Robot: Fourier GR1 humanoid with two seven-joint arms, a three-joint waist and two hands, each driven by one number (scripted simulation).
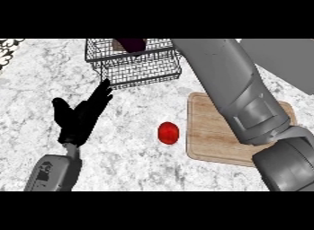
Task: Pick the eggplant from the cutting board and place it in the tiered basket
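The picture's top edge cuts off the right hand and part of the eggplant.

Dark purple eggplant lies in the wire tiered basket (upper tier), partly hidden.

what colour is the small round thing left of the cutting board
Red, seen in the head view: the small round red object.

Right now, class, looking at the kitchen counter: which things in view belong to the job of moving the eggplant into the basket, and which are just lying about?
Belongs to the job:
- eggplant, dark purple, showing in the tiered basket
- cutting board
- right forearm, reaching toward the basket

Just lying about:
- red round object on the counter
- left robot hand, open, resting
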